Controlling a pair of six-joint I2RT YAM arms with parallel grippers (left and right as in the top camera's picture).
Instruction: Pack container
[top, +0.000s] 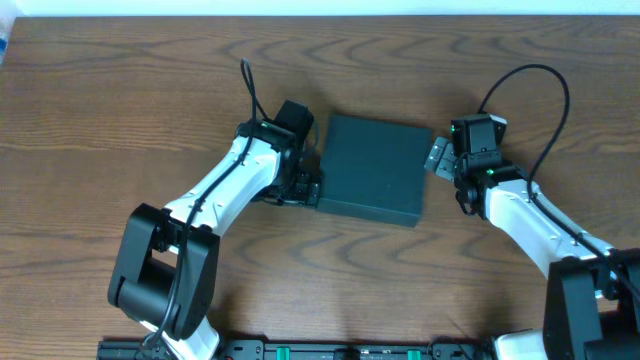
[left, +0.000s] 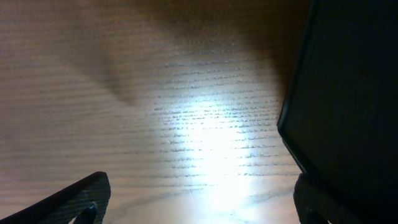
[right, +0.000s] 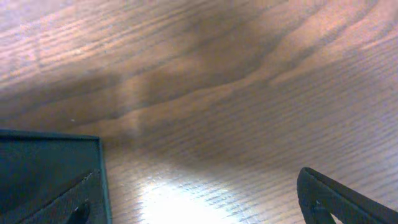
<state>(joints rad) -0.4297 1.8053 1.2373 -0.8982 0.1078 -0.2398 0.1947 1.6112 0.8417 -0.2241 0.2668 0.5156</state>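
A brown wood-grain bench (top: 100, 120) carries the dark green box (top: 372, 168) at its middle, lid down, contents hidden. The left hand (top: 305, 185) and right hand (top: 440, 155) flank it, both wide and empty. Packing looks either unstarted or finished, so the next move probably calls for raising the lid. The left wrist view shows the box wall just beside one finger (left: 311, 208). The right wrist view shows a box corner at lower left.
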